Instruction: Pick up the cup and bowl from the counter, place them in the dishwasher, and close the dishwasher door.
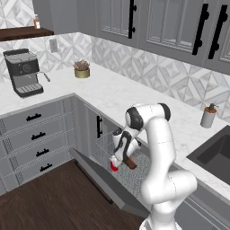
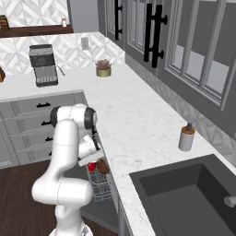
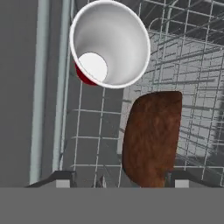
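Brown and round, the bowl (image 3: 152, 138) sat closest to the hand camera, at about 5 o'clock in that view. It stood on its edge in the grey wire rack (image 3: 192, 74) of the dishwasher (image 1: 130, 173). Two dark fingers (image 3: 61, 179) stood wide apart, one on each side of the bowl's bottom edge. I could not tell if they touched it, so I think they had just let go.

At about 11 o'clock in the hand view was the red cup (image 3: 109, 43). It was in the rack too, just beside the bowl, and its white inside faced the camera.

So both things were off the surface (image 1: 134, 92) and inside the dishwasher. I think one job was left: the dishwasher door (image 1: 103, 182) stood partly open, and it needed to be shut.

From the left base view, the white arm bent over and down from its shoulder. Its hand pointed down into the rack, at about 7 o'clock from the elbow. A soap bottle (image 1: 208, 116) stood on the surface near the sink (image 1: 215, 155), well apart from the arm.
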Available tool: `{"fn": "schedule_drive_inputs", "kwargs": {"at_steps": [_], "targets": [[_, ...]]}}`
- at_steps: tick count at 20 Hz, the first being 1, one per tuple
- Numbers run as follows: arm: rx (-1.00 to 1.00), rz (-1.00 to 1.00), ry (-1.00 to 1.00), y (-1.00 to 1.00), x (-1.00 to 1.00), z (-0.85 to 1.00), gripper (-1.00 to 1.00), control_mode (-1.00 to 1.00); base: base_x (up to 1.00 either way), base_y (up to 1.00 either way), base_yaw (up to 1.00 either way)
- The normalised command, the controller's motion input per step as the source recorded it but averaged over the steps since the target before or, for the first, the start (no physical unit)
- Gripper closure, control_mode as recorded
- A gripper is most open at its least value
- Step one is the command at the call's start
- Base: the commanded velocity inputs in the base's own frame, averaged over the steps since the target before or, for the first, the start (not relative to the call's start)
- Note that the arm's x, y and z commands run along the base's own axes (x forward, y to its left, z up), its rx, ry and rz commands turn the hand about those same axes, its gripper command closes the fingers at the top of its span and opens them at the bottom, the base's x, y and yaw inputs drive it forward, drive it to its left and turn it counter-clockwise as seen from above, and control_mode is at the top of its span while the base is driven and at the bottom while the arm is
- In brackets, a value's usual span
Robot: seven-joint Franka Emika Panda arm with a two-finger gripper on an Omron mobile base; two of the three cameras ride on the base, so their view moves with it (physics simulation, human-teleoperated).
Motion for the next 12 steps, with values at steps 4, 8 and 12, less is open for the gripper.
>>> {"fn": "schedule_drive_inputs", "kwargs": {"at_steps": [4, 8, 12], "targets": [[-0.06, -0.01, 0.00, 0.13, -0.25, 0.65, -1.00, -1.00, 0.00, 0.00, 0.00], [-0.05, -0.05, 0.00, 0.00, -0.29, 0.63, -1.00, -1.00, 0.00, 0.00, 0.00], [-0.02, -0.06, 0.00, 0.00, -0.35, 0.66, -1.00, -1.00, 0.00, 0.00, 0.00]]}}
